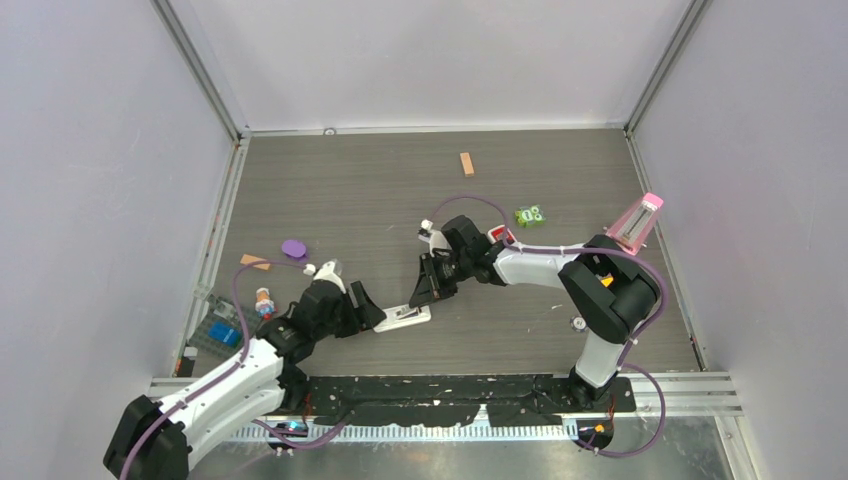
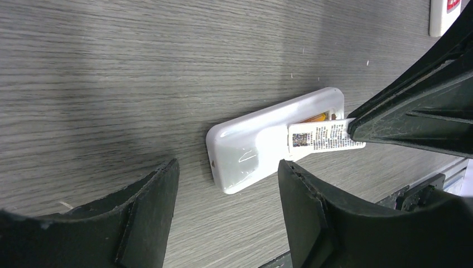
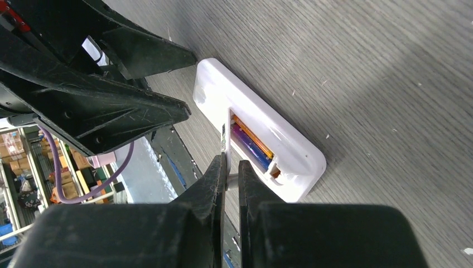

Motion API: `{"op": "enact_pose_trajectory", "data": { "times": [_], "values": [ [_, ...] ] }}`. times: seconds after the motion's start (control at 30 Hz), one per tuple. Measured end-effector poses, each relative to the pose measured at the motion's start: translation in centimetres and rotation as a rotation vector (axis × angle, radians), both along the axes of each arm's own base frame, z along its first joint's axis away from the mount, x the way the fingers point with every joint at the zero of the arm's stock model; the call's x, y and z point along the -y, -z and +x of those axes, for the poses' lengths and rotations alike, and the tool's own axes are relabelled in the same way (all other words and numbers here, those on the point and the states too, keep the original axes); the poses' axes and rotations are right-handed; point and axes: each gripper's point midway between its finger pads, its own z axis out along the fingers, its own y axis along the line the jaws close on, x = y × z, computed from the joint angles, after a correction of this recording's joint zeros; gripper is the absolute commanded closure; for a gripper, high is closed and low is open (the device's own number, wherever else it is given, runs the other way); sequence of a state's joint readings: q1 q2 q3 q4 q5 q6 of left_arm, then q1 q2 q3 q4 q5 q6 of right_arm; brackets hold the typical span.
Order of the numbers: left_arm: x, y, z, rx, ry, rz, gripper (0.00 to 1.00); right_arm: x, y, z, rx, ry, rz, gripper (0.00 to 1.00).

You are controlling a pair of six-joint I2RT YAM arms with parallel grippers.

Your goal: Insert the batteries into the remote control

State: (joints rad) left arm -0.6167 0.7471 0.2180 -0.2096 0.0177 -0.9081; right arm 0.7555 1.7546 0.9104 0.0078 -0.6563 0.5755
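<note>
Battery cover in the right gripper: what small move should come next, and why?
Probably the right gripper should lower the battery cover flat onto the open compartment of the remote control. The orange battery and the purple battery already lie inside, and the cover is tilted up, not seated. The left gripper stands open at the remote's other end.

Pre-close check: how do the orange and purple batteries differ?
Colour: orange battery bright orange, purple battery dark blue-purple. Place: purple battery lies beside the raised cover, orange battery on its far side. Both lie lengthwise, side by side, in the remote control.
</note>
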Motion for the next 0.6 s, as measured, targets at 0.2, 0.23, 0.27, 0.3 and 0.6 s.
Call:
{"op": "enact_pose_trajectory", "data": {
  "times": [0.2, 0.23, 0.27, 0.3, 0.6],
  "values": [
    [0.15, 0.02, -0.04, -0.004, 0.006, -0.005, 0.34, -0.04, 0.00, -0.04, -0.001, 0.001, 0.001, 0.94],
    [0.16, 0.02, -0.03, -0.004, 0.006, -0.006, 0.35, -0.05, 0.01, -0.07, -0.001, 0.000, 0.001, 0.94],
    [0.16, 0.04, -0.02, -0.005, 0.006, -0.005, 0.35, -0.04, 0.02, -0.08, -0.002, 0.000, 0.001, 0.95],
    [0.17, 0.04, -0.01, -0.004, 0.006, -0.006, 0.35, -0.05, 0.01, -0.08, -0.003, 0.001, 0.001, 0.95],
    [0.20, 0.10, 0.02, -0.006, 0.007, -0.005, 0.36, -0.05, 0.14, -0.65, -0.049, 0.018, 0.015, 0.95]
  ]
}}
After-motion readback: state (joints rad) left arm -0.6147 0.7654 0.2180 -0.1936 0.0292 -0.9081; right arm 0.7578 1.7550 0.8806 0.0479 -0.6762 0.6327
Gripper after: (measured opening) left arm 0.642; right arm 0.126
